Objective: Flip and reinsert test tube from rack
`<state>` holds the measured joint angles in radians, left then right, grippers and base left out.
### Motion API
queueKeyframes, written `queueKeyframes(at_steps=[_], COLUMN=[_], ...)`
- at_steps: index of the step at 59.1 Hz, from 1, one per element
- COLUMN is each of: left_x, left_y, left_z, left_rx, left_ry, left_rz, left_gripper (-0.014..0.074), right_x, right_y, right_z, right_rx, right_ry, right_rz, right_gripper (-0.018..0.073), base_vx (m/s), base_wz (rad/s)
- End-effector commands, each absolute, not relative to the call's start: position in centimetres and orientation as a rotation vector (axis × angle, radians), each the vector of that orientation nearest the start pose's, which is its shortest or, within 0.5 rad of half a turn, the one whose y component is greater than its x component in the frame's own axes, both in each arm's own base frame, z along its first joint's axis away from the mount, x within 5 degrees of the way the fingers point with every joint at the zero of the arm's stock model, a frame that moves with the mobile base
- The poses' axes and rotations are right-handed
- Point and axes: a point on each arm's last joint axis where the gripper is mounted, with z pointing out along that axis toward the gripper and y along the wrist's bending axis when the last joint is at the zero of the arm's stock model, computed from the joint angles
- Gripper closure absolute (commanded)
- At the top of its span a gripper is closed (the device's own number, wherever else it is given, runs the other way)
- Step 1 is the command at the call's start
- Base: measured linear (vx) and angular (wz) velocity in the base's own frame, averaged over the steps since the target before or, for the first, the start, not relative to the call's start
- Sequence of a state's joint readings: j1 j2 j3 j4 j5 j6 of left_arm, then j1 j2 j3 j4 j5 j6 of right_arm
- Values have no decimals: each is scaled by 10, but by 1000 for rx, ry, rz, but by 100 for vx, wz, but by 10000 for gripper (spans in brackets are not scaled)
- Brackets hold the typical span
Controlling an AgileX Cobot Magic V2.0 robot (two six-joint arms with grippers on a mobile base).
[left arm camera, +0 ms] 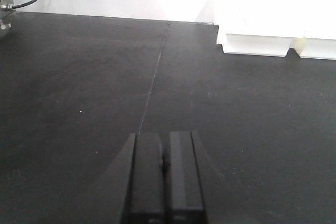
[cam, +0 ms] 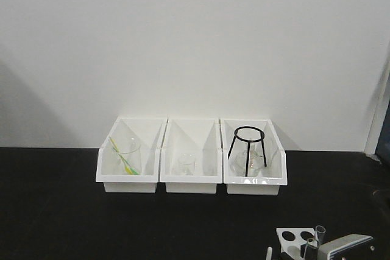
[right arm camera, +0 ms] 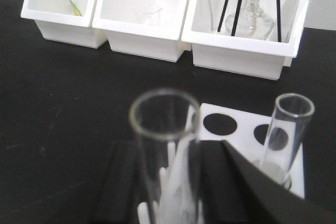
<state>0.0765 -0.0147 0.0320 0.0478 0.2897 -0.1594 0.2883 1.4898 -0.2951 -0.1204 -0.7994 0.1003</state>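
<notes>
Three white bins [cam: 192, 182] in a row on black table [cam: 61, 211], beakers [cam: 128, 156] in two, black tripod stand [cam: 248, 147] in third

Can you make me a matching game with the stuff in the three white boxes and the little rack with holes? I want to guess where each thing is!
Things:
1. black tripod stand
2. beaker with yellow and green sticks
3. small empty beaker
4. test tube

Places:
A. middle bin
B. standing in the rack
C. right bin
D. left bin

Pairs: 1-C, 2-D, 3-A, 4-B
</notes>
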Motion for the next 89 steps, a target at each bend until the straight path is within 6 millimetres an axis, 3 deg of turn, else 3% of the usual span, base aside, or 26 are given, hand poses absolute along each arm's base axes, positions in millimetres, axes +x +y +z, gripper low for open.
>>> queueKeyframes(at_steps=[1, 7, 14, 22, 23, 30, 46, 79, 89], left_x=[55, 55, 55, 55, 55, 55, 55, 55, 55], left_y=[5, 5, 5, 5, 5, 5, 5, 5, 5], left_z=[186, 186, 186, 186, 186, 186, 186, 186, 186], left_rx=[-163, -163, -163, -163, -163, -163, -163, -163, -163], left_ry=[1683, 1683, 1683, 1683, 1683, 1683, 1683, 1683, 1683], left_rz=[-27, -27, -27, -27, -27, -27, -27, -27, -27], left_gripper=[603, 603, 603, 603, 603, 603, 603, 603, 603], right_x=[225, 219, 208, 191, 176, 154, 129, 129, 114], right_y=[77, 75, 70, 62, 56, 48, 39, 38, 17], right_z=[188, 208, 238, 288, 318, 341, 349, 347, 332], right_rx=[-307, -297, -277, -264, -250, -237, -201, -248, -115], right_ry=[1708, 1622, 1572, 1559, 1542, 1533, 1528, 1524, 1494], right_rz=[311, 316, 311, 277, 259, 242, 257, 202, 111], right_gripper=[79, 25, 24, 24, 24, 24, 38, 43, 113], base_vx=[0, 0, 0, 0, 0, 0, 0, 0, 0], base_wz=[0, 0, 0, 0, 0, 0, 0, 0, 0])
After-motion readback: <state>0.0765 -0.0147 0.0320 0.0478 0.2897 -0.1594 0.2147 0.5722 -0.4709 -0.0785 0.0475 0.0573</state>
